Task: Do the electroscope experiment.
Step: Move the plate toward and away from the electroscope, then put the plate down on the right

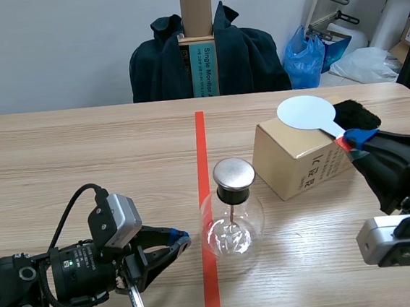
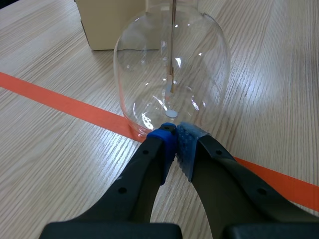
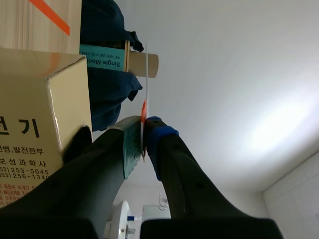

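Scene view, frame right: right claw (image 1: 350, 141) pinching pale-blue round paddle (image 1: 309, 113) aloft, likely for metal-capped glass electroscope flask (image 1: 231, 220); left claw (image 1: 178, 237) closed empty, beside flask.

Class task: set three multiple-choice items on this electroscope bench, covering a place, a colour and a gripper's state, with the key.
1. Where is the clear glass flask with a round metal cap?
A on a box; B on the wooden table, at the orange-red tape line; C in a gripper.
2. What colour is the flat round paddle in the right gripper?
A pale bluish white; B green; C black.
3. The left gripper is:
A wide open; B shut on nothing; C shut on the flask.
Key: B, its base rests on the wood; A, the disc looks pale; B, its pads meet.
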